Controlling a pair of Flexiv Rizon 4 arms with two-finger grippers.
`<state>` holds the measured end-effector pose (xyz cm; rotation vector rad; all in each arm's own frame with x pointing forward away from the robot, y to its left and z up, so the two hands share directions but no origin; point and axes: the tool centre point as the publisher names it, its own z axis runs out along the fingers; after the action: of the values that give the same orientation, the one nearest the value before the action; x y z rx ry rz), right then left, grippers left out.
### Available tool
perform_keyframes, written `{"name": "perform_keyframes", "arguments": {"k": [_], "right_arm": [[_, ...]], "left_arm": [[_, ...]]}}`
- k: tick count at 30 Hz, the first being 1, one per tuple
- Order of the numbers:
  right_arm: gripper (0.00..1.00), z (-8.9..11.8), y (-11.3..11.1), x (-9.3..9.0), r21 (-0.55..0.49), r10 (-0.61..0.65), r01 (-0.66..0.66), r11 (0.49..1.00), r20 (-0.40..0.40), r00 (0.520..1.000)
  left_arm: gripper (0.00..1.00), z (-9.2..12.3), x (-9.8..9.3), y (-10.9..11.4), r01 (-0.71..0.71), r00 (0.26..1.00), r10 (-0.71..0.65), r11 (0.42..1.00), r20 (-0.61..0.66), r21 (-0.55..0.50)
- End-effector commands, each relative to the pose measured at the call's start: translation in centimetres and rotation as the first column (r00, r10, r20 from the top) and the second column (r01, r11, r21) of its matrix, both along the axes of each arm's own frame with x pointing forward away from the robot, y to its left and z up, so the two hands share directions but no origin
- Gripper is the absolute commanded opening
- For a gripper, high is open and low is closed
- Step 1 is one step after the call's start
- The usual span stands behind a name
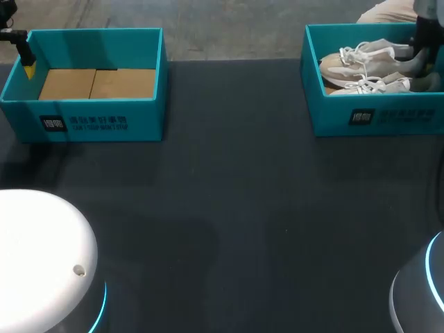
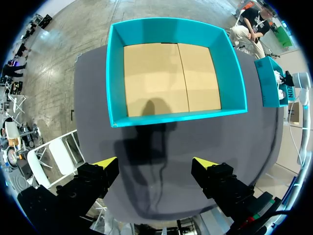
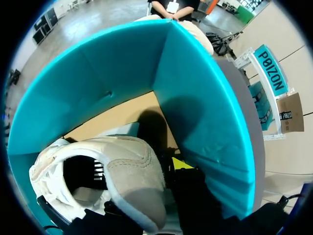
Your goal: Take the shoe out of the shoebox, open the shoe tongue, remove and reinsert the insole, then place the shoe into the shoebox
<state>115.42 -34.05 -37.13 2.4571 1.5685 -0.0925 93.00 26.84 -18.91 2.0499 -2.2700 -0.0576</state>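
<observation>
Two pale beige shoes with white laces lie side by side in the teal shoebox [image 1: 374,121] at the table's far right. My right gripper [image 1: 422,55] is down inside that box at the heel of the farther shoe [image 1: 364,59]. In the right wrist view the gripper [image 3: 146,178] is shut on the heel of this shoe [image 3: 132,171], with one yellow fingertip [image 3: 181,164] against the heel's outside, near the box wall [image 3: 205,112]. My left gripper [image 2: 155,164] is open and holds nothing. It hovers over the near-left edge of a second teal box [image 2: 173,117], which is empty.
The empty box [image 1: 90,118] with its brown cardboard floor stands at the far left, and my left gripper [image 1: 26,59] is at its left rim. The nearer shoe [image 1: 371,84] lies beside the held one. Between the boxes is dark tabletop [image 1: 229,208].
</observation>
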Motion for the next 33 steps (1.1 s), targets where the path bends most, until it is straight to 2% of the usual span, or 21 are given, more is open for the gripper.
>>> {"name": "perform_keyframes", "arguments": {"k": [1,25,28,29,30,33], "right_arm": [[0.0,-0.28,0.07,0.32,0.001,-0.001,0.001,1.0,-0.008,1.0],[0.0,-0.52,-0.07,0.12,0.018,-0.007,0.008,1.0,-0.026,1.0],[0.27,-0.47,0.03,0.03,0.019,-0.006,0.007,1.0,-0.025,1.0],[0.33,-0.48,0.04,0.02,0.02,-0.006,0.006,1.0,-0.026,1.0],[0.38,-0.48,0.04,0.01,0.02,-0.006,0.006,1.0,-0.026,1.0],[0.38,-0.41,0.04,-0.04,0.022,-0.007,0.007,1.0,-0.025,1.0]], "left_arm": [[1.0,0.05,-0.06,-0.02,0.0,1.0,0.0,1.0,-0.001,0.003],[1.0,0.05,-0.06,-0.02,0.0,1.0,0.0,1.0,-0.001,0.003],[1.0,0.05,-0.06,-0.02,0.0,1.0,0.0,1.0,-0.001,0.003],[1.0,0.05,-0.06,-0.02,0.0,1.0,0.0,1.0,-0.001,0.003],[1.0,0.05,-0.06,-0.02,0.0,1.0,0.0,1.0,-0.001,0.003],[1.0,0.05,-0.06,-0.02,0.0,1.0,0.0,1.0,-0.001,0.003]]}}
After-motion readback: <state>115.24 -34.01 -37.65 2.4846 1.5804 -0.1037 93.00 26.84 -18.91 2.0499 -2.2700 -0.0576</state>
